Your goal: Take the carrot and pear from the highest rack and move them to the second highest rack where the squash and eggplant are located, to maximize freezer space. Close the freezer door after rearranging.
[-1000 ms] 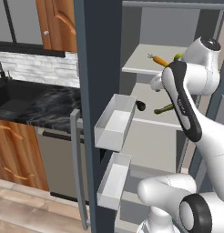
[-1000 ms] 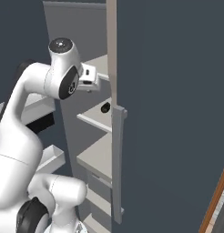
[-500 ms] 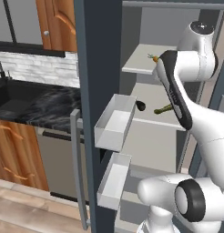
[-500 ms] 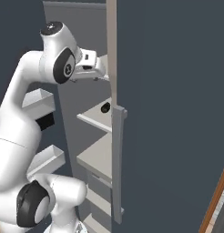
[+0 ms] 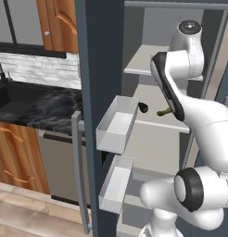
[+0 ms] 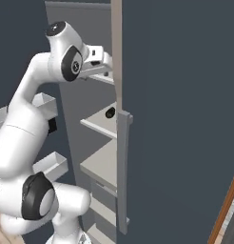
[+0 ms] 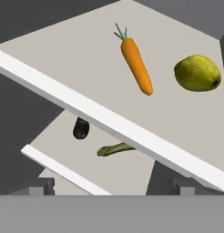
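The orange carrot (image 7: pixel 136 63) and the yellow-green pear (image 7: pixel 197 73) lie side by side, apart, on the highest rack (image 7: pixel 109 120) in the hand view. One rack down (image 7: pixel 59 169) are the dark eggplant (image 7: pixel 80 128) and the green squash (image 7: pixel 116 149). My gripper (image 7: pixel 113 186) is open with nothing between its fingers, hovering in front of the top rack's edge, short of the carrot. From the left base, the eggplant (image 5: pixel 143 107) and squash (image 5: pixel 165 111) show on the second rack, and my arm hides the top rack's items. The freezer door (image 5: pixel 97 92) stands open.
The open door carries two white bins (image 5: pixel 117 126) (image 5: pixel 116 183) and a long handle (image 5: pixel 78 171), close on the arm's left. A closed dark door with a handle (image 6: pixel 122 171) borders the opening on the right. A black counter and sink (image 5: pixel 28 104) lie further left.
The arm has lifted and swung inward, bringing the hand a little higher near the top rack. The gripper has stayed open. The vegetables and pear have not moved.
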Controlling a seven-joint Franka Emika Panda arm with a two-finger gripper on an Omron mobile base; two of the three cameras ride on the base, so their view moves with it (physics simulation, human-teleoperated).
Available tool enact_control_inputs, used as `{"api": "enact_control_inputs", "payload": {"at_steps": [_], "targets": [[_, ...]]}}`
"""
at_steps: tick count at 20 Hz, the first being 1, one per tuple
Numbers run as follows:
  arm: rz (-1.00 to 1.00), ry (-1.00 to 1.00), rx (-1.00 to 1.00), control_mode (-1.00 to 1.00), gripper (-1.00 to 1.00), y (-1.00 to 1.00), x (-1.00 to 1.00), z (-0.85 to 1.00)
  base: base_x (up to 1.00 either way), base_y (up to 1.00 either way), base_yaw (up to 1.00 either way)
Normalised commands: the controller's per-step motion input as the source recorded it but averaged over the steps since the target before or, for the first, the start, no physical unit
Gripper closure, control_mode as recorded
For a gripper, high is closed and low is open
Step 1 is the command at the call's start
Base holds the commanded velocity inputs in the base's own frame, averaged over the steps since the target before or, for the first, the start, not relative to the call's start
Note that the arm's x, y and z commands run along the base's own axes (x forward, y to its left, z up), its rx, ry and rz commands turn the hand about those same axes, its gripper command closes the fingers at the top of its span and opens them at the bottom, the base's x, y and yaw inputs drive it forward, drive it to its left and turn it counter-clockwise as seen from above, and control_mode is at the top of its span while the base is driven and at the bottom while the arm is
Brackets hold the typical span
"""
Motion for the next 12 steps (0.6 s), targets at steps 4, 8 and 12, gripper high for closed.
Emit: {"api": "enact_control_inputs", "payload": {"at_steps": [4,8,12], "targets": [[0.00,0.00,0.00,-1.00,-1.00,-0.26,0.55,0.13,0.00,0.00,0.00],[0.00,0.00,0.00,-1.00,-1.00,-0.17,0.61,0.03,0.00,0.00,0.00],[0.00,0.04,0.00,-1.00,-1.00,-0.02,0.70,-0.02,0.00,0.00,0.00]]}}
